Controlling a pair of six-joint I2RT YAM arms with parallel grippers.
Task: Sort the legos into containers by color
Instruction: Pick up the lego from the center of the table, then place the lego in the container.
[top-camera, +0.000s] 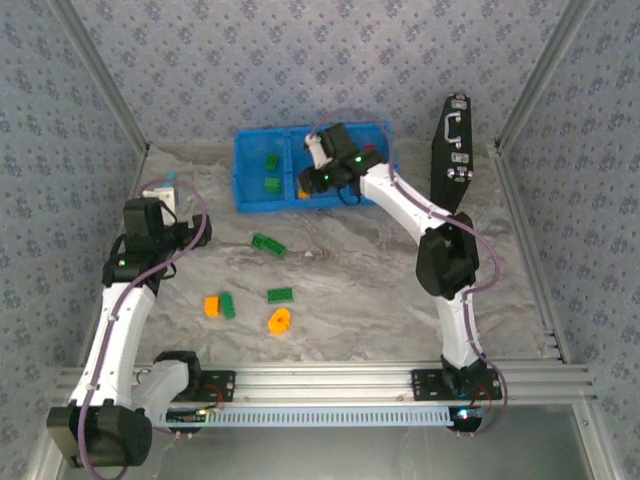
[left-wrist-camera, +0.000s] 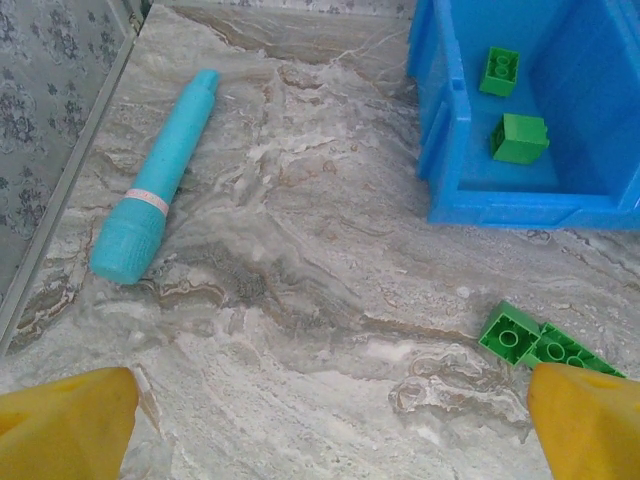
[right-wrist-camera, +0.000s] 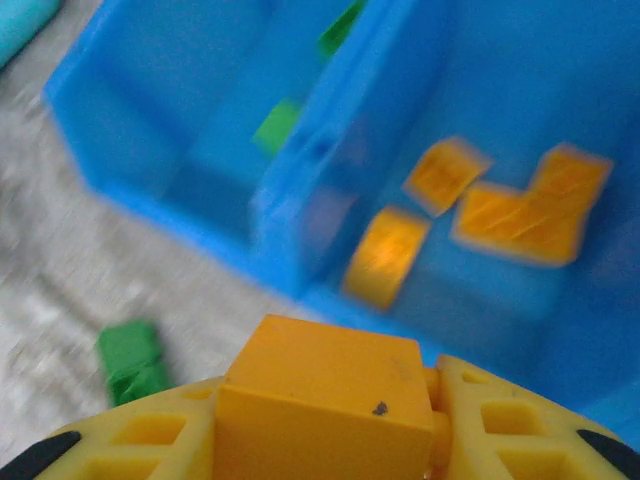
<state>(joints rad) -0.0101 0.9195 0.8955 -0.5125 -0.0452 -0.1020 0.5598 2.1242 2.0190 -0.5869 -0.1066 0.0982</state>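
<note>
At the far middle of the marble-patterned table (top-camera: 380, 290): one bright blue three-compartment tray (top-camera: 250, 200). Left compartment holds two green bricks, one studded (left-wrist-camera: 498, 72) and one plain-faced (left-wrist-camera: 519, 138). The compartment beside it, seen blurred from the right wrist, holds three orange pieces: one square (right-wrist-camera: 385, 255), one small tilted (right-wrist-camera: 445, 172) and one L-shaped (right-wrist-camera: 530, 205). Right gripper (right-wrist-camera: 322, 425): above the tray's near wall, yellow fingers (right-wrist-camera: 140, 445) clamped on a plain orange brick (right-wrist-camera: 320, 385), which is raised off the table. Left gripper (left-wrist-camera: 320, 440): at the table's left side, yellow fingertips (left-wrist-camera: 60, 425) spread wide apart, holding nothing, above bare table. Loose items on the open table: a long green brick (top-camera: 268, 244) just near of the tray; a second flat green brick (top-camera: 280, 294) nearer the bases; a small green brick (top-camera: 228, 305) touching an orange one (top-camera: 211, 305); an orange-yellow piece (top-camera: 280, 320) lying apart to their right. Other items: a teal cylinder tool (left-wrist-camera: 160, 175) lying flat left of the tray, well apart from it; a black case with metal latches (top-camera: 455, 150) standing at the far right.
</note>
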